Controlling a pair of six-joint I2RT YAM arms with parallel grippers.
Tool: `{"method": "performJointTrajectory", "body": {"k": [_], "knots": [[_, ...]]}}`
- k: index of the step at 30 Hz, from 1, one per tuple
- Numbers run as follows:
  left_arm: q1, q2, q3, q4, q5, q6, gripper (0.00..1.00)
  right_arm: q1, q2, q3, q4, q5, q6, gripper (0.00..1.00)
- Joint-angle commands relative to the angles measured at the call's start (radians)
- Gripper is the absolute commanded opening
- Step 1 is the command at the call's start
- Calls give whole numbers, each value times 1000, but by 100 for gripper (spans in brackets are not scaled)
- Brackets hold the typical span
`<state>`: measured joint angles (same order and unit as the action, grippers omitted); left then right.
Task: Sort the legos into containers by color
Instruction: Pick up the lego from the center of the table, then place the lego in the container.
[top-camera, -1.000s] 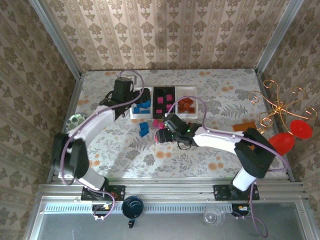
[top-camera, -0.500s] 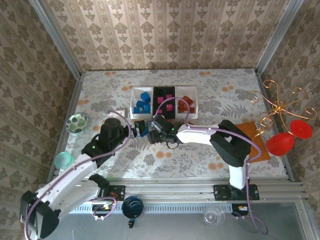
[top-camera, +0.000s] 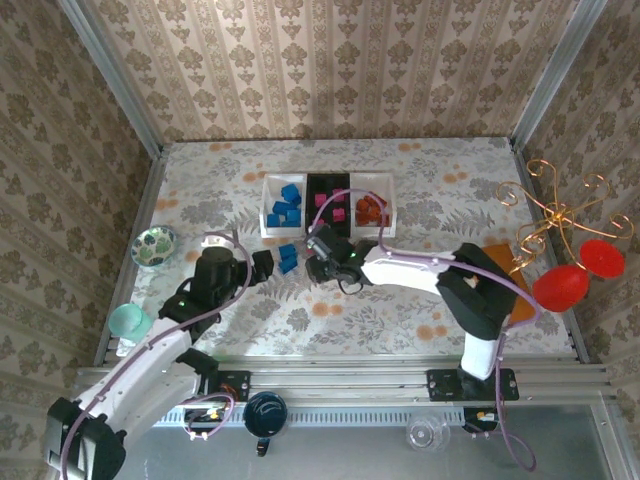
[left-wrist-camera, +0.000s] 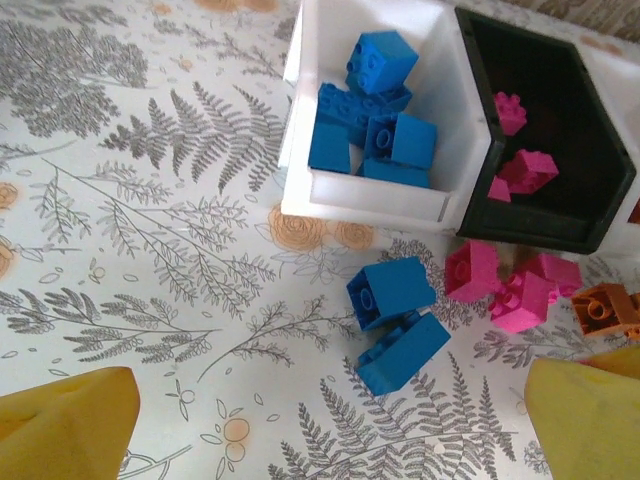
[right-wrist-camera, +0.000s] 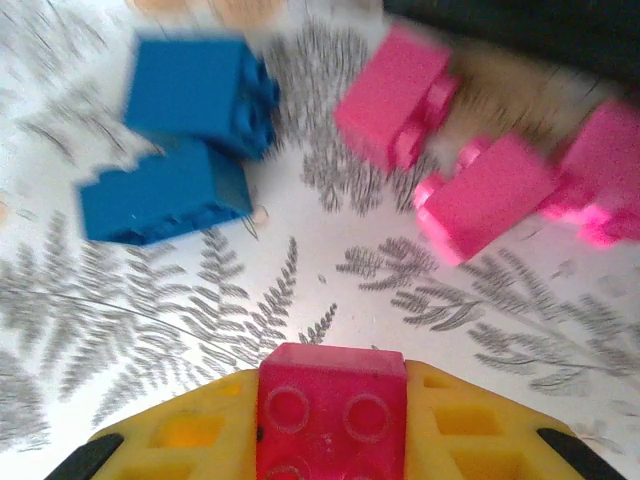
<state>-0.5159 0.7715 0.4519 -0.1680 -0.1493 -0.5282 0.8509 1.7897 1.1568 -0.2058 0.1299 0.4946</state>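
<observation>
Right gripper (right-wrist-camera: 330, 425) has closed on pink lego (right-wrist-camera: 331, 400), left gripper (left-wrist-camera: 325, 420) wide open, empty

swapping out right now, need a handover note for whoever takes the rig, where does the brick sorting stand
Grippers: left gripper jaws open, holding nothing; right gripper jaws shut on a pink brick, low over the table.
Done: left white tray holds blue bricks, black tray holds pink bricks, right white tray holds orange bricks.
Left: two loose blue bricks, several loose pink bricks and a few loose orange bricks lie in front of the trays. The held brick should go to the black tray.
</observation>
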Motion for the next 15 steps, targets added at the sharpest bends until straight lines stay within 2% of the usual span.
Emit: {"method": "performJointTrajectory", "body": {"k": [1,8,12,14,15], "knots": [[5,35,-13,47,72,-6,100,-74,-81,58,-22,16,-41,27],[6,104,-1,61,117,0,98,-202,77,296,-96,46,-49,27],[8,126,2,70,151,11,98,-230,184,438,-148,54,-54,28],[10,158,11,76,177,14,97,-237,237,508,-182,61,-54,32],[10,176,15,77,185,14,97,-239,255,536,-198,66,-51,38]]}}
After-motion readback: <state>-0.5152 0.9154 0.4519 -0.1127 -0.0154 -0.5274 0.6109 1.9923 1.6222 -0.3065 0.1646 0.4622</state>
